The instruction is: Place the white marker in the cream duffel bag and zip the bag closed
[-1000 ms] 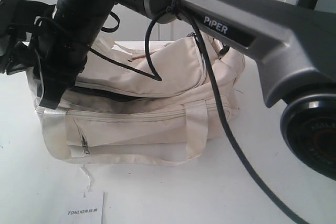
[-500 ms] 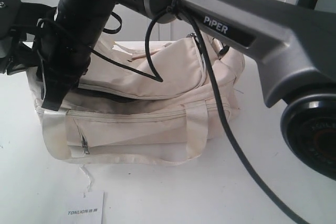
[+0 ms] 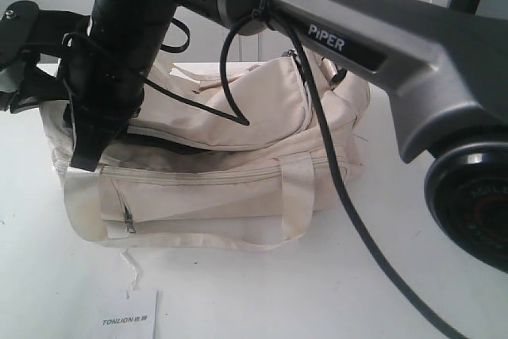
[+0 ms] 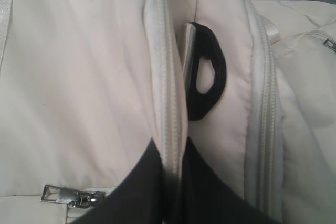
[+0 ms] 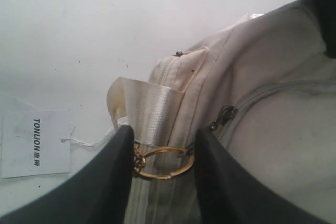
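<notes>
The bag (image 3: 238,188) on the counter (image 3: 317,291) looks soft and floppy, marker unseen, so its stiffer zip edge (image 4: 170,103), pinched by the left hand (image 4: 169,148), seems the best hold, while the right hand (image 5: 164,132) straddles the end ring (image 5: 157,176), grip unclear

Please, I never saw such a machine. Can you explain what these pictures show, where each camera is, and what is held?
This is a robot with two arms, each ending in a two-finger gripper. One picture comes from a camera off the arms: a cream duffel bag lies on a table, a card near it, the right arm reaching across. The other two come from cameras on the wrists. The left gripper pinches a zip edge of the bag. The right gripper straddles a gold ring at the bag's end; whether it squeezes, I cannot tell. No marker shows.
</notes>
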